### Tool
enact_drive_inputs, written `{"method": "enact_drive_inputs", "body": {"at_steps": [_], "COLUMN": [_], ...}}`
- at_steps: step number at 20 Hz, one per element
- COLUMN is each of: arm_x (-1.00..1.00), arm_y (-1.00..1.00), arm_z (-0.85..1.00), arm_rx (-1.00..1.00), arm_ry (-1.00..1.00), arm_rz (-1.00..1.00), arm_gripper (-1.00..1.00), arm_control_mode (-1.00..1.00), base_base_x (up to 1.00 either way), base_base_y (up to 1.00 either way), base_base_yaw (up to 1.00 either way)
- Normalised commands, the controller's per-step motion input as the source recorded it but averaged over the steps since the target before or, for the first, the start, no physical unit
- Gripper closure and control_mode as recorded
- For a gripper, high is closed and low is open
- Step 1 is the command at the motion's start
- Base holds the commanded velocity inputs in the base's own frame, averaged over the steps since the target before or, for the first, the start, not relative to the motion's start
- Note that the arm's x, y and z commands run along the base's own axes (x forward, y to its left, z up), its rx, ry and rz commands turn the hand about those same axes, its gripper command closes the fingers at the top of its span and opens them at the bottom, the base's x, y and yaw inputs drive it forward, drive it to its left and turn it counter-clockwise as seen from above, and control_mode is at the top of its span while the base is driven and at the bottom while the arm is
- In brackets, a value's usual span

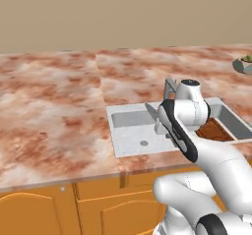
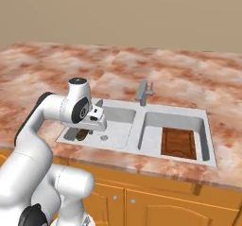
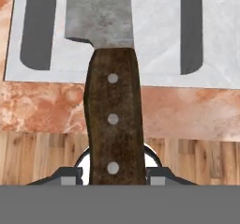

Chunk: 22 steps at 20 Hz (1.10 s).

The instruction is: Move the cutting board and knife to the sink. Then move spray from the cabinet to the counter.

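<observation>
Clearly the white arm folds forward from the base, elbow bent low, with its wrist turned so the gripper reaches down at the left basin of the sink. In the hand view the two dark fingertips press on either side of the knife, clenched on the butt end of its handle; the blade points away from the hand over the grey basin floor, with the counter edge and orange wood beneath the handle.

Counting: one knife, one cutting board, one double-basin sink, one faucet, and one small potted plant at the far right of the counter in the left base view.

That knife has a mottled grey steel blade and a dark brown wooden handle set with three pale rivets in a row. Only its dark handle end shows below the gripper in the right base view. Lying flat inside the right basin, the cutting board is dark brown with a groove near its edge.
</observation>
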Motion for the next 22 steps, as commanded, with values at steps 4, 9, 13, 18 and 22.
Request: {"method": "enact_drive_inputs", "body": {"at_steps": [4, 9, 13, 18, 22], "arm_x": [0.00, 0.00, 0.00, 0.00, 0.00], "arm_y": [0.00, 0.00, 0.00, 0.00, 0.00], "arm_z": [0.00, 0.00, 0.00, 0.00, 0.00], "arm_rx": [0.00, 0.00, 0.00, 0.00, 0.00], "arm_ry": [0.00, 0.00, 0.00, 0.00, 0.00], "arm_rz": [0.00, 0.00, 0.00, 0.00, 0.00], "arm_gripper": [1.00, 1.00, 1.00, 1.00, 1.00], "arm_control_mode": [1.00, 1.00, 1.00, 1.00, 1.00], "base_base_x": [0.01, 0.07, 0.24, 0.23, 0.31], "base_base_y": [-1.00, -0.98, -0.74, -0.19, 0.03], "base_base_yaw": [-0.02, -0.01, 0.00, 0.00, 0.00]}}
